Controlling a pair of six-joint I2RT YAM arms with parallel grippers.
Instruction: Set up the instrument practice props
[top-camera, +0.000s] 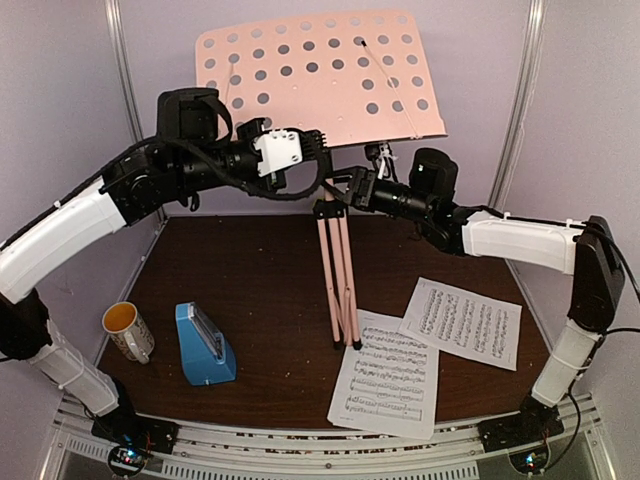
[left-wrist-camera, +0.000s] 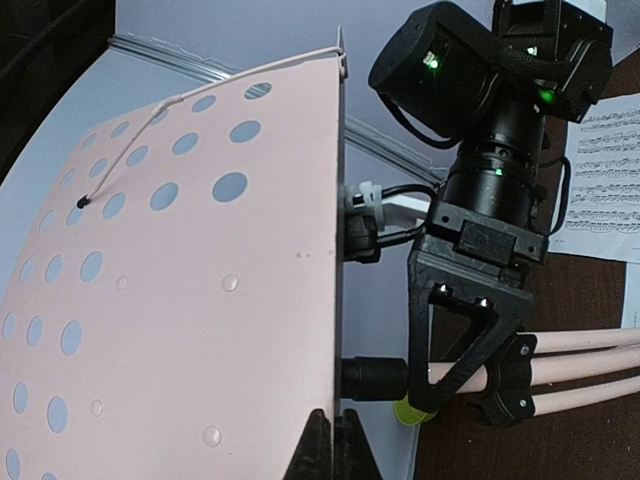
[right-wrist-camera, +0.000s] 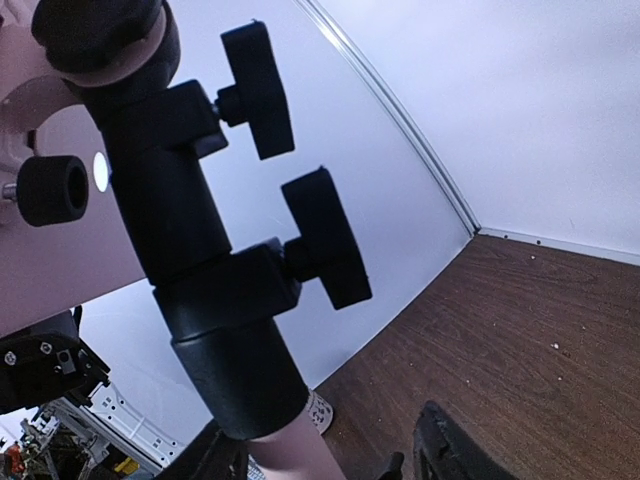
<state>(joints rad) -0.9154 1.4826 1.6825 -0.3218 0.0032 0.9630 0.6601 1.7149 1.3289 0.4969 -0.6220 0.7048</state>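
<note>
The pink perforated desk (top-camera: 320, 75) of the music stand sits high at the back on its pole, with the pink legs (top-camera: 340, 270) folded together and standing on the table. My left gripper (top-camera: 322, 150) is shut on the desk's lower edge, and its jaws (left-wrist-camera: 340, 440) pinch the thin edge. My right gripper (top-camera: 345, 188) is open around the pole just under the black clamp knobs (right-wrist-camera: 320, 240). The pole lies against one finger (right-wrist-camera: 215, 455). Two sheet-music pages (top-camera: 388, 375) (top-camera: 462, 322) lie flat at the front right. The blue metronome (top-camera: 205, 345) stands at the front left.
A cream mug (top-camera: 128, 330) with an orange inside stands left of the metronome. A lime-green bit (left-wrist-camera: 408, 410) shows behind the right gripper's finger. Pale walls close in the back and both sides. The brown table (top-camera: 250, 270) is bare at mid-left.
</note>
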